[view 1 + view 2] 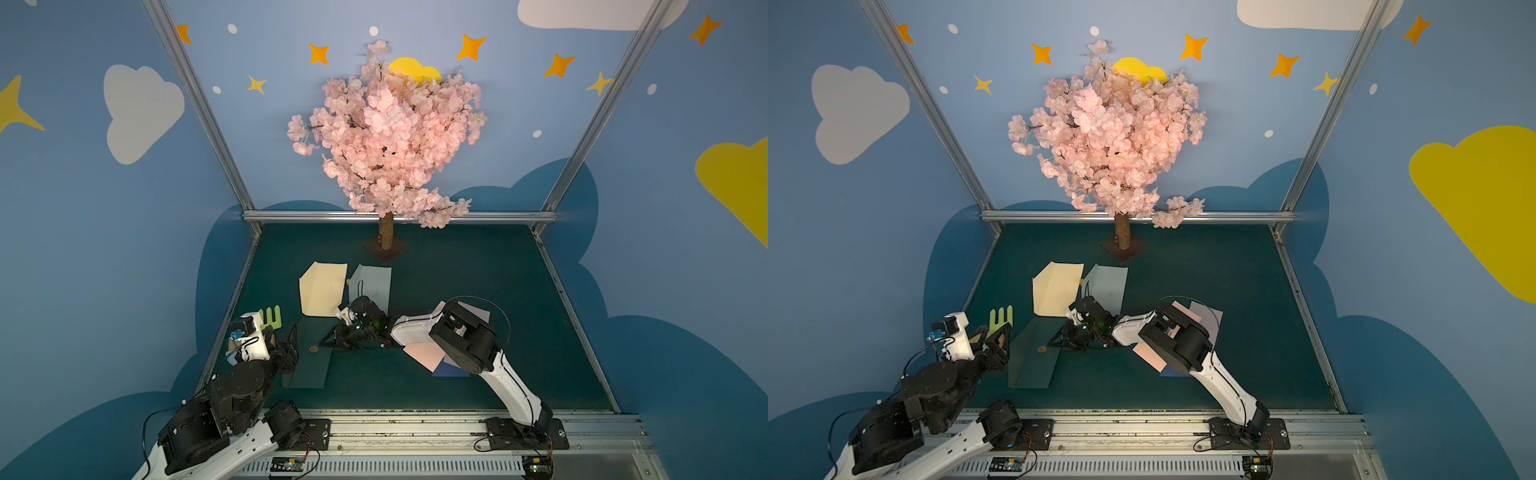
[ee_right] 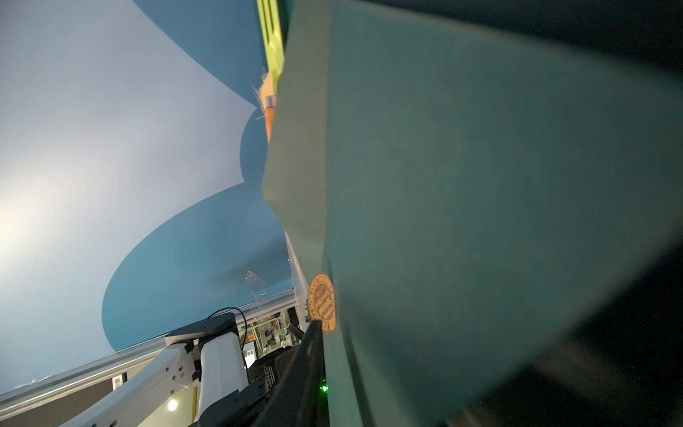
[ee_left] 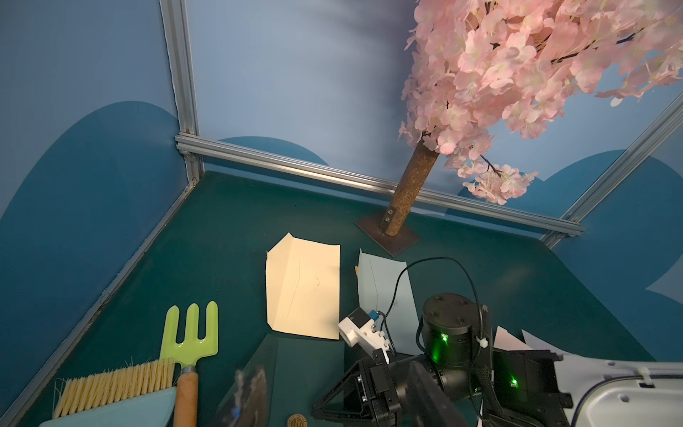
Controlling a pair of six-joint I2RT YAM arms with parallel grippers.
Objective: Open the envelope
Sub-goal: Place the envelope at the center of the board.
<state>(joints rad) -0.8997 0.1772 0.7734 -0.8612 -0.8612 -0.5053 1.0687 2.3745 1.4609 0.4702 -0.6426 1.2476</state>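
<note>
Envelope (image 1: 309, 365) in dark green is lying flat on the table (image 1: 457, 282) toward the front left, its round brown seal (image 1: 314, 349) facing up. Your left claw (image 1: 995, 332) is hovering high above the table near its left edge, fingers spread and holding nothing. Your right claw (image 1: 326, 340) is sitting low at its right edge near the seal; you cannot tell whether it is gripping

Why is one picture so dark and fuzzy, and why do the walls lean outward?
Right wrist view: the camera is very close to the green envelope, so it looks soft, with dark corners and glare on the wall. In both top views: sharp, but the wide lens makes the metal posts lean outward. Left wrist view: clear, though the tree trunk looks tilted.
</note>
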